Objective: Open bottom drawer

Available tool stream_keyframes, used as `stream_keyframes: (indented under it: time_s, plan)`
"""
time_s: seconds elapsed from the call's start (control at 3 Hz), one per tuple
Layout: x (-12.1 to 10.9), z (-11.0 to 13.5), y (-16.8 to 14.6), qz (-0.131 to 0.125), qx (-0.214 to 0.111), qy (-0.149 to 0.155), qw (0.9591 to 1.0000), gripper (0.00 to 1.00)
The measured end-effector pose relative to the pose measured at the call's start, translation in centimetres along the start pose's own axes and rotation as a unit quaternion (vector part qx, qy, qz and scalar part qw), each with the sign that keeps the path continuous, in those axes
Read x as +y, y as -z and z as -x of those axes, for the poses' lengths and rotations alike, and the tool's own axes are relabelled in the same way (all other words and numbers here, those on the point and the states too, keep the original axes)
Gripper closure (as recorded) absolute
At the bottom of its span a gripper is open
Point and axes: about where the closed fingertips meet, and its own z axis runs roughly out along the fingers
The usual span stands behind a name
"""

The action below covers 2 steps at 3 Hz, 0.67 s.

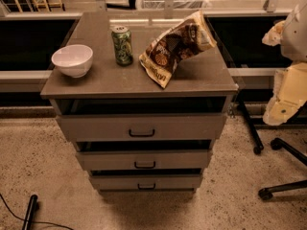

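Observation:
A grey-taupe cabinet stands in the middle of the view with three drawer fronts. The bottom drawer is the lowest and slimmest front. It has a small black bar handle. A narrow dark gap shows above its front. Above it are the middle drawer and the top drawer, each with a dark gap above its front. My gripper is at the right edge of the view, well above the height of the cabinet top, to the right of the cabinet and far from the bottom drawer's handle.
On the cabinet top are a white bowl, a green can and a tilted chip bag. Office chair legs and castors stand on the floor to the right. A black cable and rod lie at the lower left.

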Motion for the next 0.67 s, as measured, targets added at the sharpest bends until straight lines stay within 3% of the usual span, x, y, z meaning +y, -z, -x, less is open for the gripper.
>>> stream_keyframes:
  time_s: [0.67]
  plan:
    - [-0.16,-0.05,-0.66,0.005,-0.008,0.000,1.0000,0.00]
